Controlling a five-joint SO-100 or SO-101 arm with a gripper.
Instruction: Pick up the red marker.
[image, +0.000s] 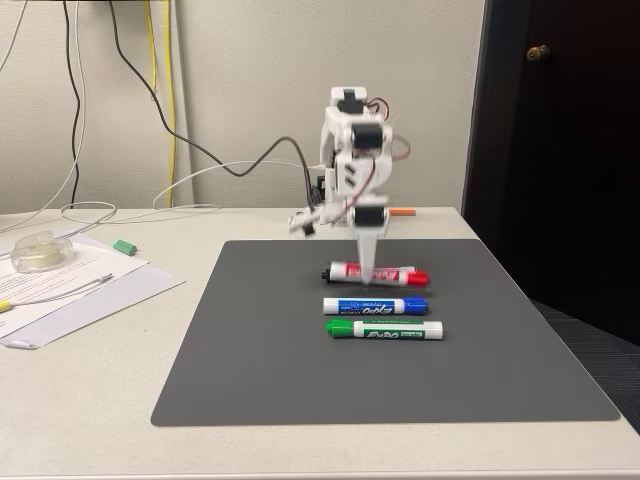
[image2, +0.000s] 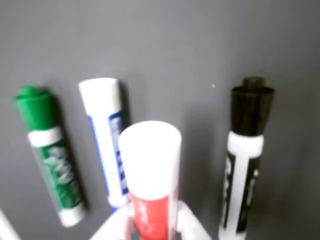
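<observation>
The red marker (image: 395, 274) lies between the blue and black markers in a row on the dark grey mat (image: 300, 370), its red cap to the right in the fixed view. My gripper (image: 368, 275) points straight down onto its middle. In the wrist view the white fingers (image2: 192, 227) press both sides of the red marker's (image2: 150, 160) red-and-white label. Its white end looms larger than the other markers, so it looks slightly raised. The gripper (image2: 152, 225) is shut on it.
A blue marker (image: 375, 306) (image2: 107, 140) and a green marker (image: 385, 329) (image2: 50, 160) lie in front of the red one. A black marker (image2: 247, 150) lies on its far side. Papers and a tape roll (image: 40, 250) sit left of the mat.
</observation>
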